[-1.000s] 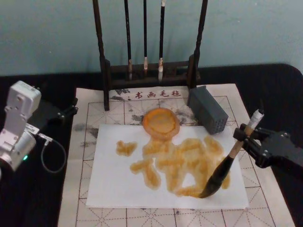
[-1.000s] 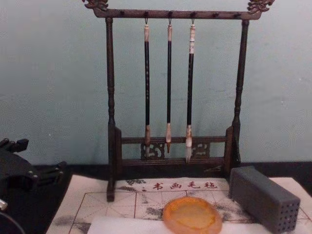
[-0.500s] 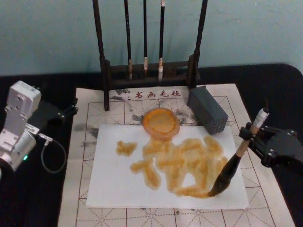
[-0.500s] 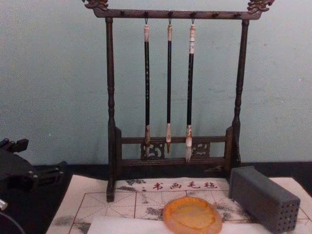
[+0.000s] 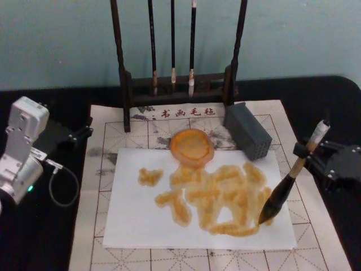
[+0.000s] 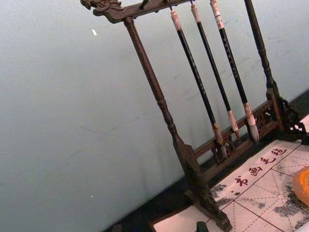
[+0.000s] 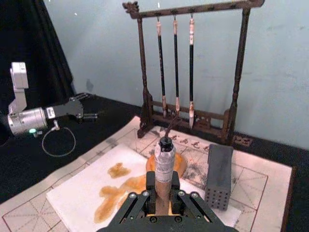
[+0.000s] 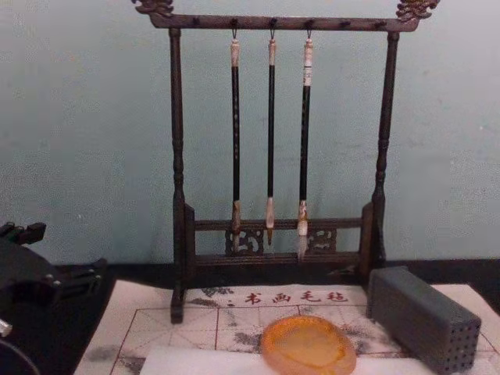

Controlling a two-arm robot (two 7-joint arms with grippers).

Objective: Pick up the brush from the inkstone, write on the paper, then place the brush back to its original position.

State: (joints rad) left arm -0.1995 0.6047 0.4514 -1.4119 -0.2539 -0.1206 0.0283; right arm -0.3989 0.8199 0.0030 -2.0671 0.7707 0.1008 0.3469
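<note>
The main risk from here is the stroke running off the paper (image 5: 135,217). The bristle tip sits near the sheet's right edge, so a little more travel rightward would put it on the gridded mat (image 5: 104,121). Pressing too hard could also splay the bristles or drag the wet sheet. On the return, the grey block (image 5: 248,131) stands between the right hand (image 5: 309,153) and the inkstone (image 5: 192,147), and a low swing could clip it.

The right hand is clamped on the brush (image 5: 287,183), high on the tan handle just below the white cap. From the grip the shaft slopes down, left and nearer, and its dark tip is at the right end of the orange wash; whether it is touching the paper I cannot tell. The left hand (image 5: 80,134) rests parked on the tabletop at far left, beside the mat; it is open.
</note>
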